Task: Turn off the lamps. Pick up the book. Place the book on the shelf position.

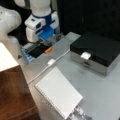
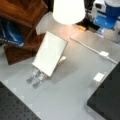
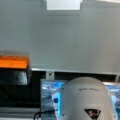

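White and flat, the large rectangular spiral-bound book (image 1: 59, 93) lies on the grey counter (image 1: 100, 87), propped slightly on a small silver metal stand (image 2: 36, 77) at its lower end, with its row of binding holes along one long edge. In both front views it sits near the counter's edge next to the dark reddish-brown wooden shelf board (image 1: 13, 92), just beside it but not on it.

It looks light and stiff enough to keep its shape, though its smooth cover may slip; the raised, overhanging edge away from the binding seems the likeliest place to take hold, since the stand leaves room beneath it.

A white lamp shade (image 2: 68, 10) glows brightly near the counter's far edge, so that lamp appears lit. A white cable with an inline switch (image 1: 51, 62) runs across the counter between book and arm, and a black-topped metal box (image 1: 96, 51) stands well apart from the book.

The blue-and-white gripper (image 1: 48, 37) hangs at the counter's far edge, near an orange block (image 1: 48, 50), well apart from the book and holding nothing visible. Whether its jaws are spread or pressed together I cannot tell.
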